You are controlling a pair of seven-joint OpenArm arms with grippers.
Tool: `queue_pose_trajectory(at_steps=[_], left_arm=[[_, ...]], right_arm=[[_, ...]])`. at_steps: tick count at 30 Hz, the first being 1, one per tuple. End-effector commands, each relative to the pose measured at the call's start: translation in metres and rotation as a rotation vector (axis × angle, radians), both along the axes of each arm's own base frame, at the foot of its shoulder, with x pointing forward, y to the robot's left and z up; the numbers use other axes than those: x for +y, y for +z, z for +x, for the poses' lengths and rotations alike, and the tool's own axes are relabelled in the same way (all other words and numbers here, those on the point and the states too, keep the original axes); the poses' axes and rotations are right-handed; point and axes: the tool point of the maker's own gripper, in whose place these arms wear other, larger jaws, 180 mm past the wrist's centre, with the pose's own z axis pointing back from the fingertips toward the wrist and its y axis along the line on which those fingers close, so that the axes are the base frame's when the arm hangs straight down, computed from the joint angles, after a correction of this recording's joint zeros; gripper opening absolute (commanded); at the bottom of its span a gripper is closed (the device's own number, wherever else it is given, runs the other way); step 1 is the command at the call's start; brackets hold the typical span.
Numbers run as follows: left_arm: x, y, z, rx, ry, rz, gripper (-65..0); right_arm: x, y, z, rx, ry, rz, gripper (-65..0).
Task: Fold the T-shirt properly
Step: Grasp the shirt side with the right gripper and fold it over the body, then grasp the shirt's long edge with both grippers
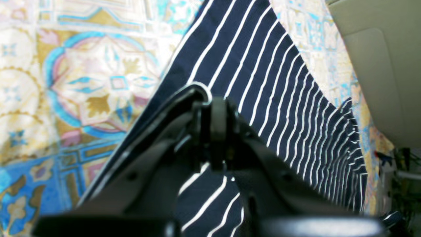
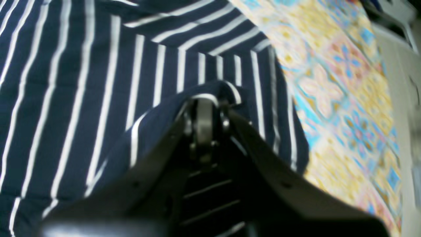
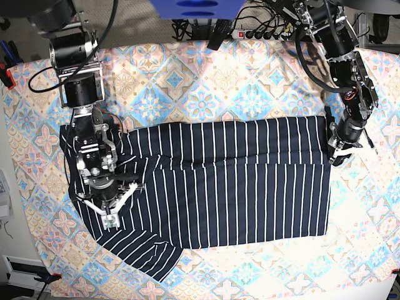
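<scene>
Nearest me, the navy T-shirt [image 3: 219, 194] lies spread across the patterned tablecloth [image 3: 369, 262], its thin white stripes running mostly toward and away from me on the nearer part. At the near left, 1 striped flap sticks out over the cloth with its stripes on a slant.

Farther in, over the shirt's left part as I look at it, the right gripper [image 3: 111, 215] points down. Its 2 fingers are closed on a raised fold of the fabric; the right wrist view shows the pinched cloth arching up around the tips, with more striped layers lying under and beside it.

Across from it, at the shirt's other side, the left gripper [image 3: 337, 153] has its 2 fingers closed as well, nipping the shirt near its edge. The left wrist view shows a piece of the fabric lifted between the tips, and bare tablecloth just beside that edge.

Between the 2 grippers a long crease crosses the shirt, and beyond it a band of striped cloth reaches away from me. The far left portion is bunched and wrinkled under the right arm [image 3: 81, 94]. Farthest off, a blue object [image 3: 197, 12] shows at the far edge of the tablecloth.
</scene>
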Motion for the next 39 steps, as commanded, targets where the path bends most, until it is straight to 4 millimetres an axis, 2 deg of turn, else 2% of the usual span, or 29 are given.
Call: queue_pose_trajectory(at_steps=[1,4,8,10,13,15,17,22,25,31,36,39], left_arm=[[0.009,0.017,0.010,-0.053,0.009,0.026,-65.0],[0.004,0.014,0.009,-0.050,0.009,0.013,-65.0],[0.003,0.010,0.005,-0.037,0.006,0.008,-63.4],[0.003,0.006,0.000,-0.021,0.006,0.011,-58.0],[0.006,-0.001,-0.007,0.005,0.024,0.006,-45.9],[0.008,-0.004,-0.010,0.023,0.040,0.000,-41.9],[0.005,-0.009,-0.016,0.044,0.032,-0.007,-41.4],[0.001,-0.020,-0.030,0.089,0.011,-0.027,-41.2],[0.000,-0.014,-0.040,0.093,-0.006,-0.006,-41.0],[-0.014,0.013,-0.058,0.069,-0.082,0.065,-40.7],[-0.028,0.006,-0.071,0.080,-0.076,0.027,-40.7],[-0.037,0.003,-0.078,0.053,-0.060,-0.071,-40.6]], right_arm=[[0.000,0.018,0.012,-0.062,0.015,-0.013,-65.0],[0.006,0.008,0.009,-0.045,0.039,-0.024,-64.9],[0.003,0.005,0.007,-0.039,0.031,-0.027,-58.2],[0.002,0.002,0.004,-0.034,0.035,-0.047,-54.0],[0.003,0.000,-0.006,-0.038,0.059,-0.105,-47.0],[0.005,0.001,-0.011,-0.047,0.076,-0.138,-43.1],[0.007,0.003,-0.016,-0.057,0.089,-0.162,-39.1],[0.009,-0.003,-0.043,-0.056,0.120,-0.221,-31.0],[-0.010,-0.001,-0.062,-0.061,0.065,-0.223,-30.4],[-0.040,0.005,-0.092,-0.071,-0.019,-0.216,-30.4],[-0.044,-0.012,-0.115,-0.022,-0.024,-0.218,-30.4],[-0.045,-0.019,-0.124,-0.002,-0.024,-0.218,-30.4]])
